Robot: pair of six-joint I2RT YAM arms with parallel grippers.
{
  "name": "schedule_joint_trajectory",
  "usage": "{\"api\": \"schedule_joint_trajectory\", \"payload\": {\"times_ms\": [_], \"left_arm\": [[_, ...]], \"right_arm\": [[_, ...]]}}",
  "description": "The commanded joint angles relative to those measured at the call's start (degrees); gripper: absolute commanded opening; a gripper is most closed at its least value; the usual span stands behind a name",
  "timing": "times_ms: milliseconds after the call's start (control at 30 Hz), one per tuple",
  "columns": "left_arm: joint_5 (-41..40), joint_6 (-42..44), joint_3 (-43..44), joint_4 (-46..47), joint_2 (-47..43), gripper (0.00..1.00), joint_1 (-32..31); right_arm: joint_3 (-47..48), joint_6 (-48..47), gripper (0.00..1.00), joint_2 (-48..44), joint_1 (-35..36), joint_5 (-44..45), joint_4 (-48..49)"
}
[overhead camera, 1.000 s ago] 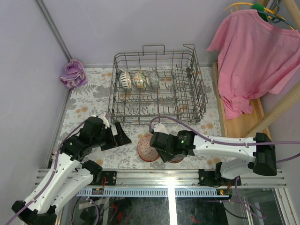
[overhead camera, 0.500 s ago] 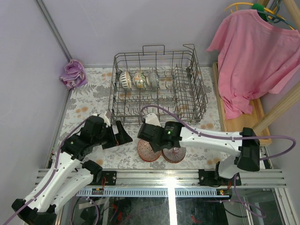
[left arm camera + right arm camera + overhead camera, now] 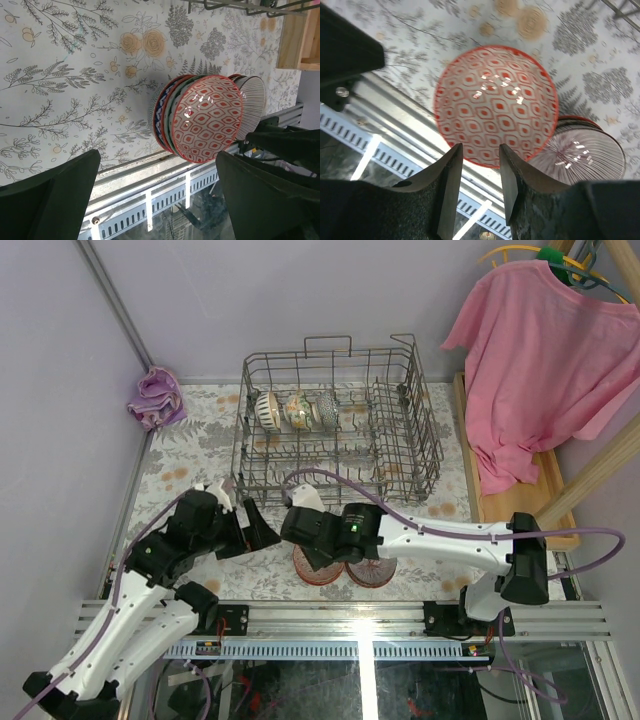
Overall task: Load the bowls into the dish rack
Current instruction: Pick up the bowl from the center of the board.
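Observation:
Two stacks of bowls sit on the floral cloth near the front edge. The left stack (image 3: 312, 565) is topped by a red-patterned bowl (image 3: 495, 105) (image 3: 206, 117). The right stack (image 3: 372, 572) is topped by a grey-striped bowl (image 3: 580, 152). My right gripper (image 3: 303, 528) (image 3: 480, 147) hovers over the red bowl's near rim, its jaws partly apart with nothing between them. My left gripper (image 3: 255, 528) (image 3: 157, 155) hangs wide open just left of the stacks. The dish rack (image 3: 405, 455) stands behind, with three bowls (image 3: 297, 408) upright in its back row.
A crumpled pink cloth (image 3: 155, 397) lies at the back left. A pink shirt (image 3: 540, 350) hangs over a wooden shelf (image 3: 510, 505) on the right. A metal rail (image 3: 360, 615) runs along the near table edge, close to the stacks.
My right gripper has swung left and away from the rail, from between the stacks to above the left stack. The left arm has barely moved.

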Motion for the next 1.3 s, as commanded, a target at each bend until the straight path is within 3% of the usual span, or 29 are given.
{"api": "schedule_joint_trajectory", "payload": {"times_ms": [0,500,1267], "left_arm": [[1.36,0.21,3.62,-1.68,-3.45,1.0,-0.26],[-1.4,-2.83,12.24,-5.27,-14.59,1.0,-0.2],[-1.33,-3.51,12.79,-5.89,-15.06,1.0,-0.21]], "right_arm": [[6.01,-1.68,0.42,3.6,1.8,-2.33,2.04],[11.44,-1.23,0.39,13.8,3.12,-5.56,0.99],[10.22,-0.6,0.27,16.4,3.34,-5.69,0.41]]}}
